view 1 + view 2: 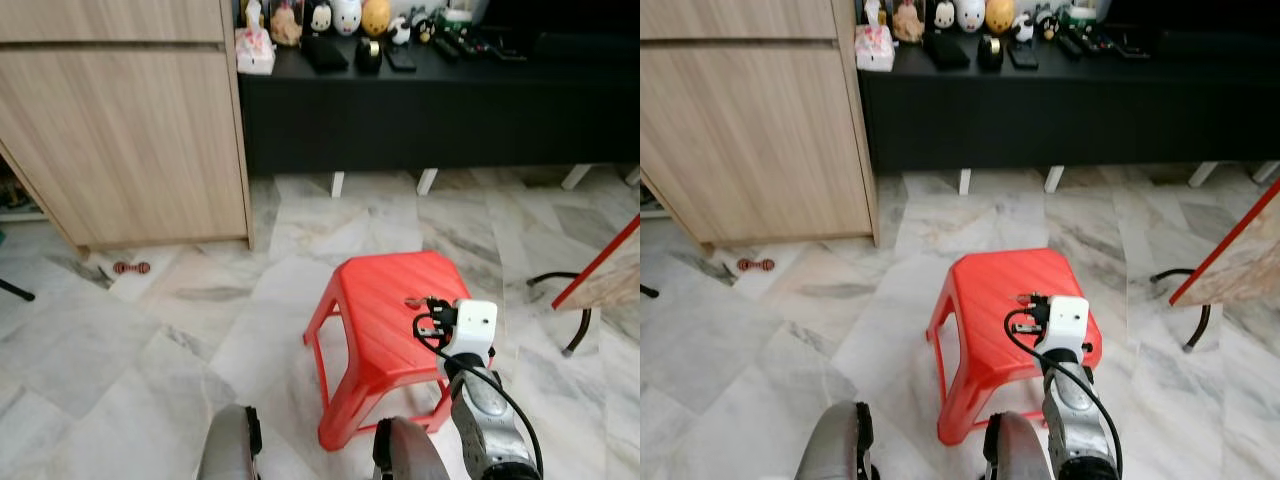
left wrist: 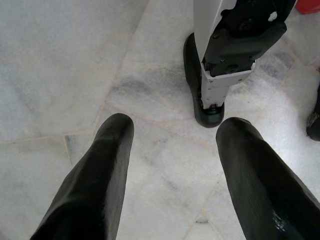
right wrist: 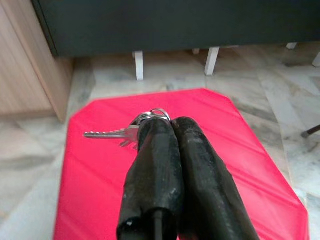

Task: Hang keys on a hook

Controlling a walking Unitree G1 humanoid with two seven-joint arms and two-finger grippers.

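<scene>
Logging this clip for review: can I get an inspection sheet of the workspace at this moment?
Surface: red stool on marble floor.
Job's things: keys pinched over the stool; hook: nothing seen.
Clutter: small red object on the floor by the wooden cabinet.
Grippers: right gripper shut on keys; left gripper open, hanging over floor.
Cables: black cable along the right arm.
Surroundings: black sideboard with figurines.
</scene>
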